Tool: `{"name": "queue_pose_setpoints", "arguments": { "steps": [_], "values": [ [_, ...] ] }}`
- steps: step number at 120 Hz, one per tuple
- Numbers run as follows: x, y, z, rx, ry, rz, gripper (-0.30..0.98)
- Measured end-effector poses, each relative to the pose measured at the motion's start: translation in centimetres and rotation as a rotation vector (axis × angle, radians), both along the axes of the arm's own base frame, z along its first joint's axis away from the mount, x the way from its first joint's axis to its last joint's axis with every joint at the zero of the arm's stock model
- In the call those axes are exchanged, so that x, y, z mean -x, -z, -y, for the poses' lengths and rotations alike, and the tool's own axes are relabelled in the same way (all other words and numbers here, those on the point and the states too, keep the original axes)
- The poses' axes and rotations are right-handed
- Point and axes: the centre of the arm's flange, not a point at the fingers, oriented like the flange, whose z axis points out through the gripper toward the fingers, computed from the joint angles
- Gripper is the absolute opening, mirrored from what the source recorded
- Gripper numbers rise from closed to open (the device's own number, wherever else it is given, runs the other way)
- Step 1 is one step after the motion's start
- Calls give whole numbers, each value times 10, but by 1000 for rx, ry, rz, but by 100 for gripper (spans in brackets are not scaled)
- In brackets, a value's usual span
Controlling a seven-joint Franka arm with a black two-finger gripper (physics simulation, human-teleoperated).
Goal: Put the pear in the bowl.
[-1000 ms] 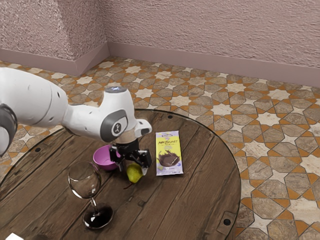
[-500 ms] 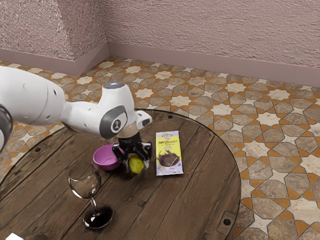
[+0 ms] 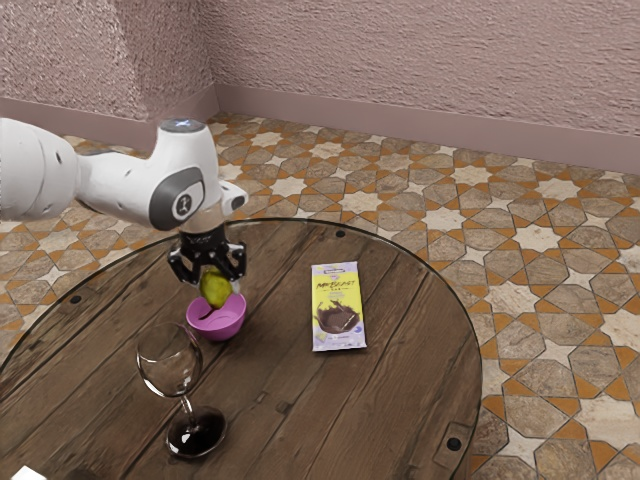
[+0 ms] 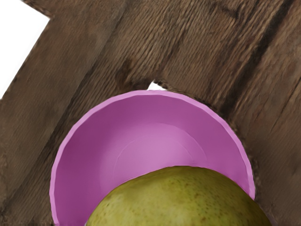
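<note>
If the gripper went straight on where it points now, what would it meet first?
Most likely the bowl, touched first by the pear that the gripper holds above it; the height is unclear.

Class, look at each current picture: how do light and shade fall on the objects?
Exterior view: the wine glass has pale glints on its dark foot; wrist view: the floor of the bowl looks paler than its walls, and the pear darkens toward its edge.

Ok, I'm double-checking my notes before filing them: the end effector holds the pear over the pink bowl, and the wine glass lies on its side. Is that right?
The wine glass isn't on its side: the exterior view shows it standing upright on the table. The end effector does hold the pear over the pink bowl.
</note>
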Motion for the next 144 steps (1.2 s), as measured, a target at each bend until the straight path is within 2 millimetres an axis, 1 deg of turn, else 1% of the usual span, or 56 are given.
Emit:
{"name": "queue_pose_setpoints", "arguments": {
  "steps": [7,17,25,31,35,44,50,59,64,71,80,99,105,110,115,119,126,131,133,135,140,144],
  "values": [
    [4,12,-1,-5,-11,-28,2],
    [17,29,0,-6,-22,-74,1],
    [21,35,2,-8,-27,-91,0],
    [22,36,3,-8,-32,-94,1],
    [20,34,3,-9,-36,-91,2],
    [7,25,0,-15,-41,-63,4],
    [1,27,-1,-20,-43,-62,6],
    [-2,30,-3,-22,-48,-65,8],
    [-2,31,-4,-21,-50,-65,15],
    [-3,30,-4,-15,-49,-62,29],
    [-6,24,-5,-6,-44,-48,43],
    [-7,20,-6,6,-27,-40,56],
    [-7,15,-4,10,-18,-31,59],
    [-6,4,0,16,-6,-15,61],
    [-2,-9,9,26,13,1,62],
    [3,-28,20,38,35,20,63],
    [12,-73,40,44,109,59,64],
    [19,-101,56,48,190,78,65],
    [22,-115,62,50,227,89,65],
    [23,-132,68,49,264,102,66],
    [22,-183,83,42,365,141,66],
    [25,-213,94,38,446,156,67]
  ]
}}
